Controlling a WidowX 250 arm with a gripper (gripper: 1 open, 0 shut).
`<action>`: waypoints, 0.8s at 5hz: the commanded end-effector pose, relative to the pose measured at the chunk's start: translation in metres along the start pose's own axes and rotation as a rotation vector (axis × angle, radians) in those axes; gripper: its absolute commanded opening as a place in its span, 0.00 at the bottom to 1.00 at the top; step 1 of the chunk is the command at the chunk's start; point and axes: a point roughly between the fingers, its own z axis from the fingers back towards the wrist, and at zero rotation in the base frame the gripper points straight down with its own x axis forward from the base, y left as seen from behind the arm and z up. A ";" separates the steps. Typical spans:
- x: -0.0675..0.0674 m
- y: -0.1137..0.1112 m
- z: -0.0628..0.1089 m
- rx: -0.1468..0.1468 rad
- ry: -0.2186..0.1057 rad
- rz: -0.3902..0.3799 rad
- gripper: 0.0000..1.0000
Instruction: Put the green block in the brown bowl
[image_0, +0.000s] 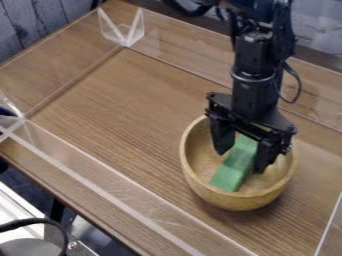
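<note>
1. One green block (237, 165) lies inside the single brown bowl (201, 178), resting on the bowl's floor with its long side running from the near-left toward the far-right and its far end tucked under the robot's tool.
2. The bowl, round and light-brown with a thick rim, sits on the wooden tabletop (114, 110) toward the near-right corner of the work area; its right rim lies close to the clear wall on that side.
3. One black gripper (247, 142) hangs straight down over the bowl, its fingers spread wide to either side of the block's far end; they grasp nothing, and the block lies free beneath them.
4. The finger tips reach below the level of the bowl's rim, inside the bowl; whether either tip touches the block cannot be told from this angle.
5. One black arm (258, 50) rises from the gripper toward the top edge of the picture, with cabling alongside it.
6. A low transparent wall (94, 170) borders the tabletop, its near-left stretch crossing the picture diagonally, with clear brackets at two corners, one far (130, 32) and one left (11, 122).
7. No writing, brand or label can be read on any item.
8. The wide stretch of wood to the left of and beyond the bowl carries nothing, leaving open room on that side; room is tight only at the right and near edges.
</note>
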 end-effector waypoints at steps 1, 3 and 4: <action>0.003 -0.004 0.019 0.002 -0.066 -0.019 1.00; 0.000 -0.004 0.020 0.003 -0.062 -0.024 1.00; 0.000 -0.003 0.031 0.002 -0.080 -0.019 1.00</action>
